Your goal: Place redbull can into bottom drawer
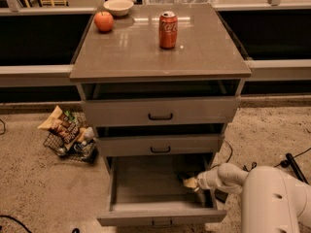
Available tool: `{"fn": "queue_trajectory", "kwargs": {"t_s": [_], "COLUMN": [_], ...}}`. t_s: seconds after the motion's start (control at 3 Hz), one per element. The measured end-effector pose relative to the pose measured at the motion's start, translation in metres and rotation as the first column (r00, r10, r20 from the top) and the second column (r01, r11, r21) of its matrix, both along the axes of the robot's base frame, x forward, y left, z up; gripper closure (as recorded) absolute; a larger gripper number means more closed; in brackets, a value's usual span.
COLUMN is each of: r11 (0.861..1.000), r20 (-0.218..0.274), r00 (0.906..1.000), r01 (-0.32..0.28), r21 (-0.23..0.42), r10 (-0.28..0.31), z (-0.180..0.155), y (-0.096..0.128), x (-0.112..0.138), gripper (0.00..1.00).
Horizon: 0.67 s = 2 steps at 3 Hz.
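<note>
The bottom drawer (146, 184) of the grey-beige cabinet is pulled far out, and its flat floor shows. My gripper (186, 180) reaches in from the right and sits low over the drawer floor near its right wall. A small dark shape lies at the gripper's tip. I cannot make out the silver and blue redbull can; it is either hidden at the gripper or out of view. My white arm (228, 176) crosses the drawer's right side.
A red Coca-Cola can (168, 29), an apple (104, 21) and a white bowl (118, 6) stand on the cabinet top. The top drawer (160, 111) and the middle drawer (160, 144) are slightly open. A wire basket of snack bags (68, 135) lies on the floor at the left. Cables (291, 163) lie at the right.
</note>
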State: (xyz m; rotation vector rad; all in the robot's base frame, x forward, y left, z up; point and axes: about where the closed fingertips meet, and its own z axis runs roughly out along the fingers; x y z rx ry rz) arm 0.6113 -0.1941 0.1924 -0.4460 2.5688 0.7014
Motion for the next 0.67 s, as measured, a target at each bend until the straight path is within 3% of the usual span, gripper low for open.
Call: {"fn": "queue_trajectory", "kwargs": {"t_s": [0.33,0.67], "r11": [1.0,1.0], "r20": [0.053,0.14], "r00": [0.9986,0.9901], "r01": [0.005,0.012], "r21": [-0.001,-0.005], "r10": [-0.005,-0.011], "z": [0.019,0.06], "y": [-0.006,-0.01], "x": [-0.007,-0.026], "gripper": [0.0,0.0]}}
